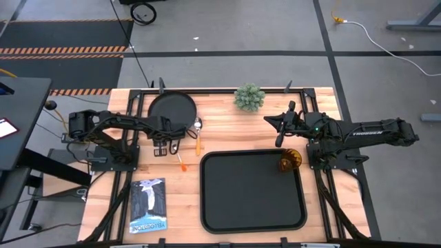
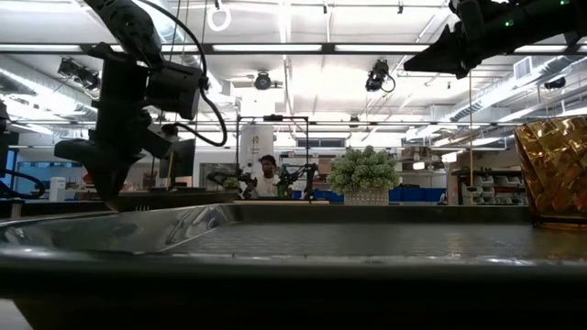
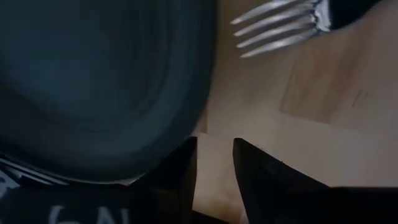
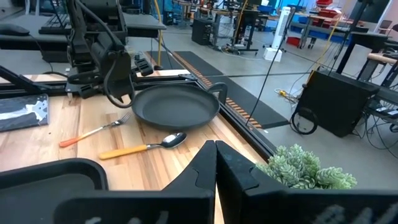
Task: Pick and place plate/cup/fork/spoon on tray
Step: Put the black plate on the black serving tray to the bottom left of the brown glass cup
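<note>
The round black plate (image 1: 172, 110) lies on the table at the far left; it also shows in the right wrist view (image 4: 177, 106). My left gripper (image 1: 162, 142) points down at the plate's near rim (image 3: 186, 118), its fingers a narrow gap apart (image 3: 214, 168). The fork (image 1: 180, 160) and the spoon (image 1: 198, 138) lie on the wood between the plate and the tray (image 1: 251, 193). The amber cup (image 1: 289, 160) stands upright in the tray's far right corner. My right gripper (image 4: 215, 163) is shut and empty, above the table just beyond the cup (image 1: 279, 132). My left gripper has one finger (image 3: 180, 165) right beside the plate's near rim, coming from above. The finger and the rim run together in the wrist view, so I cannot tell whether they touch. The plate lies flat on the table.
A small potted plant (image 1: 249, 98) stands at the far edge in the middle. A booklet (image 1: 148, 204) lies at the near left. The tray's floor (image 1: 241, 200) holds nothing but the cup. A person (image 2: 267, 174) shows far back in the room.
</note>
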Robot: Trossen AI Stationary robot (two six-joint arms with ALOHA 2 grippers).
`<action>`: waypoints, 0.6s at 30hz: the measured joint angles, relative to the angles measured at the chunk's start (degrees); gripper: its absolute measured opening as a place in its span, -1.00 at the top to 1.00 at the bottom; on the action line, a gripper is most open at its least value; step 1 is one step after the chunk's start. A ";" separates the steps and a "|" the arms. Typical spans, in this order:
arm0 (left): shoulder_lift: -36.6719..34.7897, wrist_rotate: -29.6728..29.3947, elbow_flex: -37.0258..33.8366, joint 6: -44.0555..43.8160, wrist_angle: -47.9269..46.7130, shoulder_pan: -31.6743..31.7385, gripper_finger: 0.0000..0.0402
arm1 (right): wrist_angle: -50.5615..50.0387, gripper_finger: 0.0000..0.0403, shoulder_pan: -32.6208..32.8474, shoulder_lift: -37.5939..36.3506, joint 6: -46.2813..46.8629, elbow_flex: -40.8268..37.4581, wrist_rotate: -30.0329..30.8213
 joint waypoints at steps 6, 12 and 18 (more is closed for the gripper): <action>0.00 0.02 0.75 -0.47 -2.60 0.04 0.49 | 0.25 0.96 0.00 0.00 0.34 0.01 -0.02; 0.00 -2.57 4.86 0.80 -3.63 0.02 0.53 | 0.67 0.96 0.00 0.00 0.34 0.01 -0.04; 0.00 -2.59 5.16 9.76 0.87 0.15 0.57 | 0.35 0.96 0.02 -0.01 0.39 0.01 -0.20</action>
